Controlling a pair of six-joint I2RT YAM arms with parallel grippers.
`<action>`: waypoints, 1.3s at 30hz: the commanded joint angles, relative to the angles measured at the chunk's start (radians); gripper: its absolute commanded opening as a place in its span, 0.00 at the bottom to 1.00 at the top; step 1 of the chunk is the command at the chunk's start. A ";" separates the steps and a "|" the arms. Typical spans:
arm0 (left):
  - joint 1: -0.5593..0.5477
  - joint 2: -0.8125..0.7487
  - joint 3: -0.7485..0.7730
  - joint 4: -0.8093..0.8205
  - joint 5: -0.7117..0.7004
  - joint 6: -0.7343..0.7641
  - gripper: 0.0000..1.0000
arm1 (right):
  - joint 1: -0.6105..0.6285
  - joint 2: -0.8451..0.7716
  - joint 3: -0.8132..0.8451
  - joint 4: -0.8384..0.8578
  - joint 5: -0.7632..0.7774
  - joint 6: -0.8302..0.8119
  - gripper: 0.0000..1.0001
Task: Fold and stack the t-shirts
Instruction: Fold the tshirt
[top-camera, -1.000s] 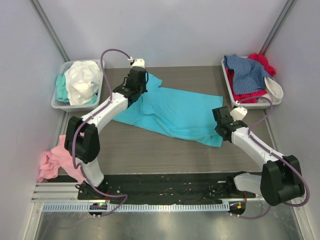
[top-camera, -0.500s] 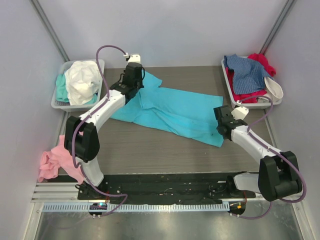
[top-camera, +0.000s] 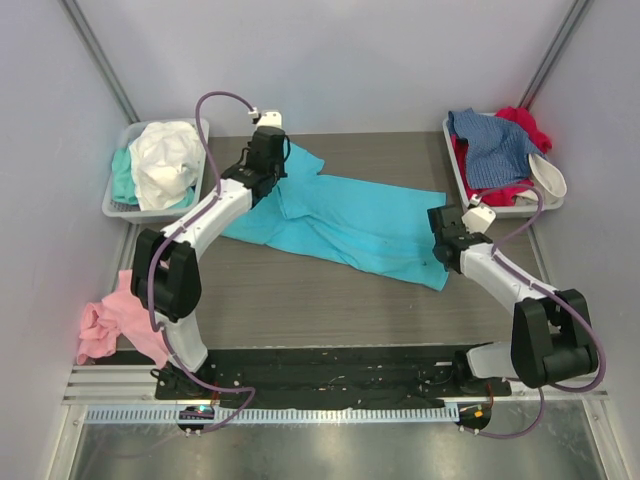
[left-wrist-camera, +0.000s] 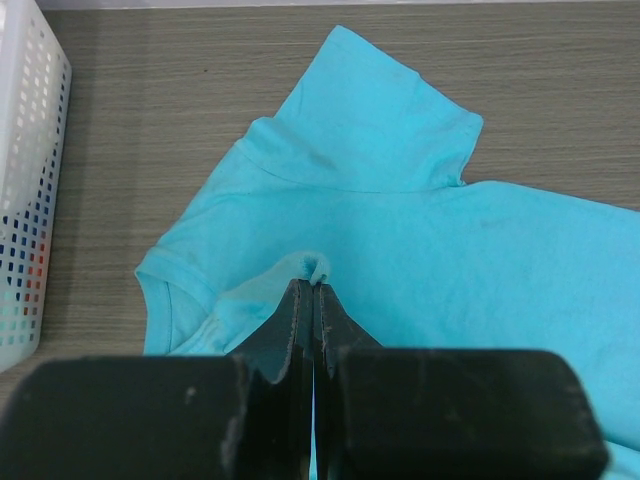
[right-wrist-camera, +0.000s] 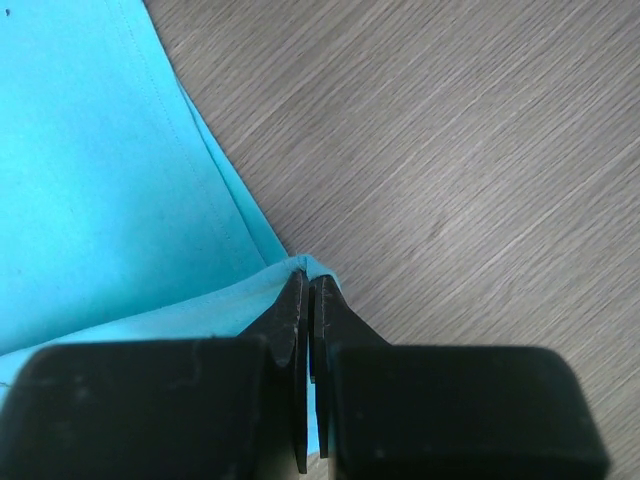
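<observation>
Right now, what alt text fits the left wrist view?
The left gripper, shut, pinches a small fold of the turquoise t-shirt, which lies spread on the wood-grain table. A pale perforated tray sits at the left edge.

Grey table (top-camera: 300, 300) carries turquoise t-shirt (top-camera: 350, 225), left tray (top-camera: 112, 208), right tray (top-camera: 455, 165).

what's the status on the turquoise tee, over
Left gripper shut on a pinch near the collar. Right gripper shut on the hem edge. Turquoise t-shirt stretched out between them, unfolded. Nothing lying on it.

Left gripper (left-wrist-camera: 312, 287) pinched shut; right gripper (right-wrist-camera: 305, 282) likewise.
</observation>
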 joint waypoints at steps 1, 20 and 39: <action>0.009 -0.004 0.030 0.025 -0.024 0.015 0.00 | -0.007 0.018 0.046 0.047 0.031 -0.014 0.01; 0.015 0.005 -0.033 0.033 -0.070 0.040 0.10 | -0.012 0.064 0.036 0.060 -0.015 -0.021 0.35; 0.029 -0.217 -0.333 -0.041 -0.231 -0.055 0.99 | -0.011 -0.171 -0.046 0.012 -0.188 -0.075 0.79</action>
